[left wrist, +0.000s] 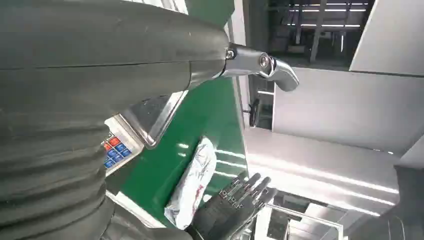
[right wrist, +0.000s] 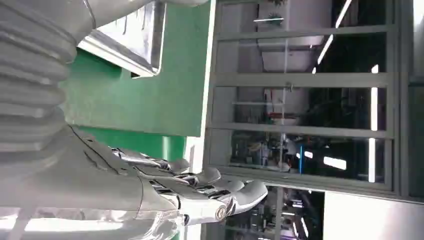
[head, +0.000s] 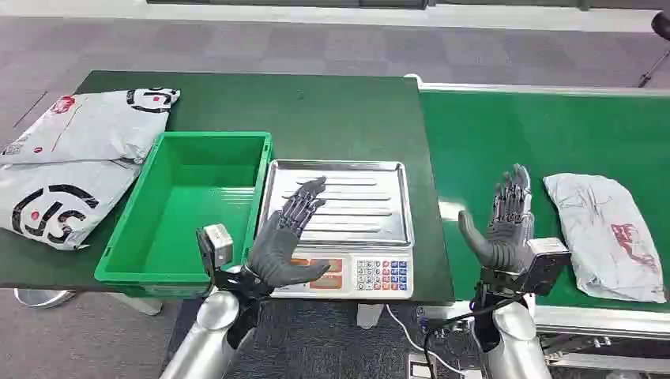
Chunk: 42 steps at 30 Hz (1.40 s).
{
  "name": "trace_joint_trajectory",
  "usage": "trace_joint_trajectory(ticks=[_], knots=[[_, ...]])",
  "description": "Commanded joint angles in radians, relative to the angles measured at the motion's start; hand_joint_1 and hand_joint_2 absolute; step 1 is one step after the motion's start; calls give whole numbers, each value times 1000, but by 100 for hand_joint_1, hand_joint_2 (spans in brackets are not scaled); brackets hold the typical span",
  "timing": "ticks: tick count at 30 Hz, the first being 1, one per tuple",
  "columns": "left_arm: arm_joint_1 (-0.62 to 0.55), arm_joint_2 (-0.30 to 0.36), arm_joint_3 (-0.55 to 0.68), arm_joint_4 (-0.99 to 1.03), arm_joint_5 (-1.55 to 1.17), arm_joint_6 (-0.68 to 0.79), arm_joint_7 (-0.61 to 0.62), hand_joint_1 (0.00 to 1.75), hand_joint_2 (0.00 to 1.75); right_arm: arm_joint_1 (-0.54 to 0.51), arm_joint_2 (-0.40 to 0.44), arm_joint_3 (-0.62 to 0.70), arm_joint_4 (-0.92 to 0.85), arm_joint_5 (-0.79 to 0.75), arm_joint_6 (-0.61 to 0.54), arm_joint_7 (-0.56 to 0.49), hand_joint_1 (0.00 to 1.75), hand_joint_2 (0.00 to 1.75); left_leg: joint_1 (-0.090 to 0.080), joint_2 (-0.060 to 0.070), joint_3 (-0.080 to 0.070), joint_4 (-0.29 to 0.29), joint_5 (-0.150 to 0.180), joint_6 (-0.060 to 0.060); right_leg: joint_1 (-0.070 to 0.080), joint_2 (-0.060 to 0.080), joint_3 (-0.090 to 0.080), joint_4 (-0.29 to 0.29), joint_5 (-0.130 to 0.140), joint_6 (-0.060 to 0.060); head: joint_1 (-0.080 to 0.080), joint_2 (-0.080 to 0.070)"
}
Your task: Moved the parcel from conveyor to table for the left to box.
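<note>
Lying on the conveyor (head: 490, 126) just right of the spread, empty right hand (head: 506, 225), the parcel (head: 604, 233) runs lengthwise away from the robot; the left hand (head: 288, 237), also spread, hovers farther off.

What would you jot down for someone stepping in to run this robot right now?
Left hand: open, holding nothing, raised over the front of the scale.
Right hand: open, holding nothing, raised over the conveyor, just beside the parcel, not touching it.
The parcel lies flat on the green conveyor belt. The green bin sits on the table left of the scale, nothing visible inside. Two other mail bags lie at the table's far left.
Done: nothing yet.
Left: right hand picks up the parcel and moves it to the table; left hand boxes it.
</note>
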Motion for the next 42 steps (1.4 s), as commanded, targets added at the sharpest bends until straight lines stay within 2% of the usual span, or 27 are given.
trace_joint_trajectory(ticks=[1, 4, 9, 12, 15, 16, 17, 19, 21, 22, 23, 24, 25, 28, 29, 32, 35, 37, 38, 42], knots=[[-42, 5, 25, 57, 2, -8, 7, 0, 175, -29, 17, -12, 29, -2, 1, 12, 0, 175, 0, 3, 4, -2, -1, -1, 1, 1, 3, -3, 0, -2, 0, 0], [-58, 4, 21, 63, 5, 2, 6, 0, 175, -63, 24, -5, 52, 9, 10, 20, 0, 175, 0, 3, 1, 0, 0, -1, 0, 2, 0, 0, 0, -1, 0, 0], [-68, 5, 18, 81, 12, 3, -1, 0, 175, -54, 29, -18, 48, 27, -2, 20, 0, 175, 0, 3, 3, -2, 0, -1, 1, 1, 2, -2, 1, -2, 0, 0], [-81, -8, 4, 94, 13, 14, -6, 0, 175, -74, 20, -88, 68, 175, -174, 22, 0, 175, 0, 2, 2, -2, 0, -1, 0, 0, 2, -1, 0, -2, 0, 0], [-74, -18, -10, 77, 6, 29, -7, 0, 175, -119, -34, -185, 122, 226, -222, 57, 0, 175, 0, 1, 3, -2, 0, 0, 0, -1, 3, -3, 0, -2, 0, 0], [-68, -21, -12, 69, 9, 32, -7, 0, 175, -153, -59, -215, 169, 295, -277, 80, 0, 175, 0, 1, 4, -2, 0, 0, 0, -2, 4, -3, 0, -2, 0, 0], [-62, -22, -18, 60, 11, 39, -6, 0, 175, -193, -71, -260, 211, 307, -244, 72, 0, 175, 0, 0, 3, -2, 1, 0, 0, -2, 3, -3, 0, -1, 0, 0], [-61, -21, -21, 59, 13, 41, -5, 0, 175, -205, -69, -278, 224, 315, -226, 65, 0, 175, 0, 1, 2, -1, 0, 1, 0, -1, 3, -2, 1, -1, 0, 0], [-54, -24, -17, 50, 16, 39, -1, 0, 175, -279, -95, -299, 333, 450, -326, 110, 0, 175, -2, 2, 3, -1, 0, 0, -1, 0, 3, -2, 1, -1, 0, 0], [-50, -28, -14, 41, 14, 39, 4, 0, 175, -341, -116, -317, 421, 470, -325, 119, 0, 175, -2, 2, 2, -1, 0, 0, -1, 1, 2, -2, 1, -1, 0, 0], [-46, -30, -9, 26, 15, 36, 8, 0, 175, -424, -154, -336, 561, 509, -344, 142, 0, 175, -2, 4, 6, -4, 1, 0, -1, 2, 5, -6, 3, -2, 0, 0], [-43, -30, -4, 15, 18, 34, 9, 0, 175, -473, -190, -340, 660, 548, -368, 167, 0, 175, -2, 5, 2, 0, 0, 0, -2, 3, 1, -1, 2, 0, 0, 0], [-39, -30, 0, 4, 21, 28, 15, 0, 175, -522, -219, -353, 763, 557, -391, 151, 0, 175, -3, 7, 3, -1, 0, 0, -2, 5, 1, -2, 3, 0, 0, 0], [-35, -29, 3, 0, 22, 24, 23, 0, 175, -565, -262, -374, 878, 564, -395, 135, 0, 175, -2, 5, 3, -1, 1, 1, -2, 3, 2, -3, 4, 1, 0, 0], [-35, -28, 2, 5, 21, 22, 24, 0, 175, -573, -273, -372, 917, 585, -413, 169, 0, 175, -2, 2, 2, -1, 2, 2, -2, 0, 3, -3, 3, 1, 0, 0], [-36, -22, -3, 18, 21, 18, 19, 0, 175, -591, -301, -361, 994, 629, -389, 249, 0, 175, -2, 1, 4, -2, 2, 2, -2, -1, 5, -5, 3, 1, 0, 0], [-29, -18, -1, 21, 25, 8, 11, 0, 175, -604, -332, -302, 1079, 730, -269, 450, 0, 175, -2, 3, 5, -3, 1, 2, -1, 1, 5, -5, 4, 0, 0, 0], [-32, -17, -1, 31, 25, 3, 9, 0, 175, -596, -343, -283, 1090, 766, -227, 519, 0, 175, -3, 0, 2, 0, 1, 2, -2, 0, 2, -1, 3, 2, 0, 0], [-36, -20, -1, 38, 24, -1, 9, 0, 175, -594, -354, -264, 1101, 795, -182, 573, 0, 175, -2, 2, 6, -4, 2, 1, -2, 0, 6, -5, 3, 0, 0, 0], [-37, -21, -1, 39, 23, -1, 9, 0, 175, -592, -357, -265, 1099, 796, -178, 575, 0, 175, -3, 1, 2, 0, 1, 2, -2, 0, 2, -2, 3, 1, 0, 0]])
